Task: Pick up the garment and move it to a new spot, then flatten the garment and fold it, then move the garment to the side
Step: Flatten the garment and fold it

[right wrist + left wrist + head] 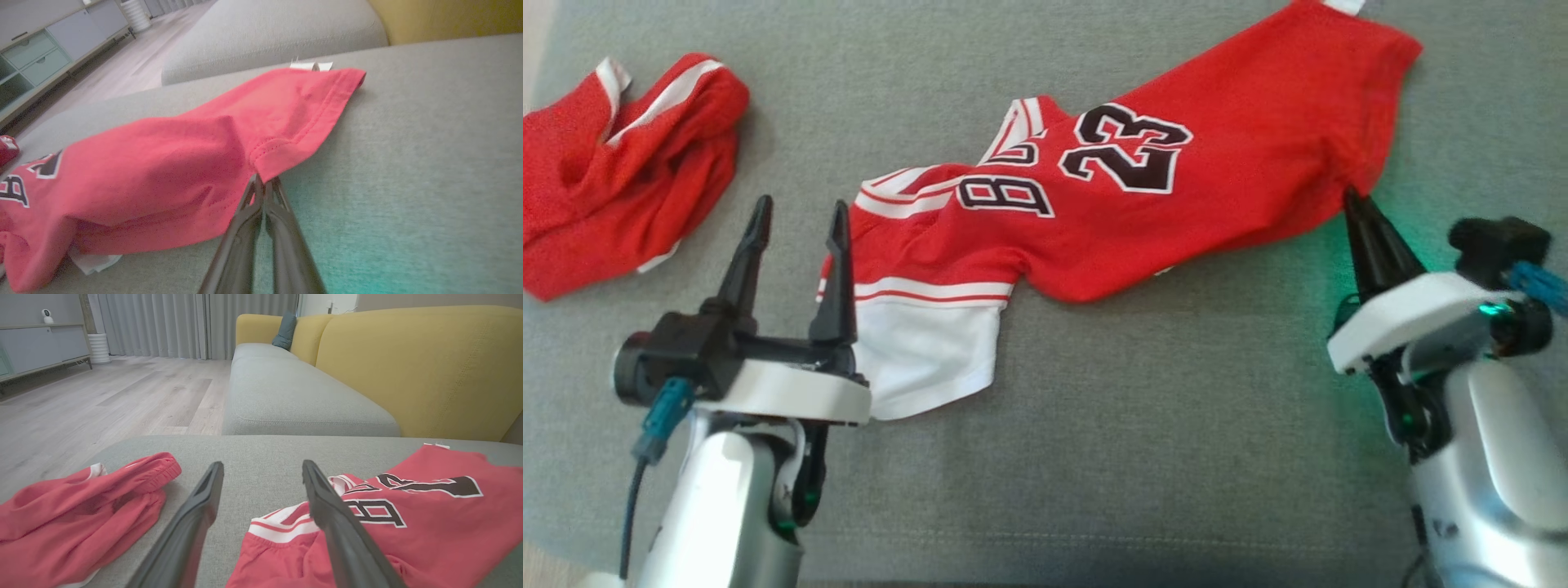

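Observation:
The garment (pixel 1143 188) is a red jersey with a black "23" and white trim, lying crumpled and slanted across the grey cushion (pixel 1176 425). My right gripper (pixel 1352 198) is at its right hem corner. In the right wrist view my right gripper (pixel 263 181) is shut, pinching the hem of the garment (pixel 163 175), which lifts slightly at that point. My left gripper (pixel 800 216) stands open at the garment's left end, its right finger over the red and white trim. The left wrist view has my left gripper (pixel 261 467) with nothing between its fingers, beside the garment (pixel 408 522).
A second red piece of clothing (pixel 621 163) lies bunched at the cushion's far left, also in the left wrist view as red clothing (pixel 81 514). A yellow sofa back (pixel 408 367) rises behind the cushion. A wooden floor (pixel 102 400) and a low cabinet (pixel 36 347) lie beyond.

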You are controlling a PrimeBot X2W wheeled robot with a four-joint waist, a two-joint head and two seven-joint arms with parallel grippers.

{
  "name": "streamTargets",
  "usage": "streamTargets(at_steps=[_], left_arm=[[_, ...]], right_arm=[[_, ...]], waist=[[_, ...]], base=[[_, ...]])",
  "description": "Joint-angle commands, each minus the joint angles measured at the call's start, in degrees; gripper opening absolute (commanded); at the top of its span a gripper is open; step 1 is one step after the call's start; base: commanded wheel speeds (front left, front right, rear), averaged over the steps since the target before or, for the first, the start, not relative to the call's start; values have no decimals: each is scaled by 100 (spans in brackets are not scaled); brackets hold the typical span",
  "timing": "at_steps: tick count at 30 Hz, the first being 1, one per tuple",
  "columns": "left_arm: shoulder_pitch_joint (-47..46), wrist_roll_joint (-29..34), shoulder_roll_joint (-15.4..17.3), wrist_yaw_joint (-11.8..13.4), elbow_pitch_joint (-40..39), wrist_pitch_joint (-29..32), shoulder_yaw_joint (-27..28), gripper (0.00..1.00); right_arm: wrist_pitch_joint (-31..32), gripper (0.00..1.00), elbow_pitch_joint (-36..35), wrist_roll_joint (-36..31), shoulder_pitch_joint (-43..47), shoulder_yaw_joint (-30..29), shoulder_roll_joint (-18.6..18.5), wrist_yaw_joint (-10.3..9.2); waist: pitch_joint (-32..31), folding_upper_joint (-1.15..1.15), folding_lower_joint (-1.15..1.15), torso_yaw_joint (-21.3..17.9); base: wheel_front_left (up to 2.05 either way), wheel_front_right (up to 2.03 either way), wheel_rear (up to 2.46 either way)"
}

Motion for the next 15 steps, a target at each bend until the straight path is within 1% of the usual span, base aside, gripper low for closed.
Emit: streamTargets(at_steps=[1, 9, 12, 15], left_arm=[[-34, 61, 62, -16, -171, -70, 272, 100], [80, 122, 4, -74, -181, -70, 416, 100], [98, 146, -15, -101, -184, -70, 455, 100], [128, 173, -44, -119, -196, -70, 470, 100]], right_arm=[[-48, 0, -354, 24, 32, 126, -24, -4], [380, 0, -2342, -206, 888, -172, -197, -4], [575, 0, -2926, -268, 1037, -280, -280, -4], [772, 0, -3362, -335, 1109, -414, -385, -4]], waist=[[-29, 0, 0, -58], [-176, 0, 0, -251], [-211, 0, 0, -294], [-250, 0, 0, -309]], base=[[0, 0, 0], [0, 0, 0], [0, 0, 0], [0, 0, 0]])
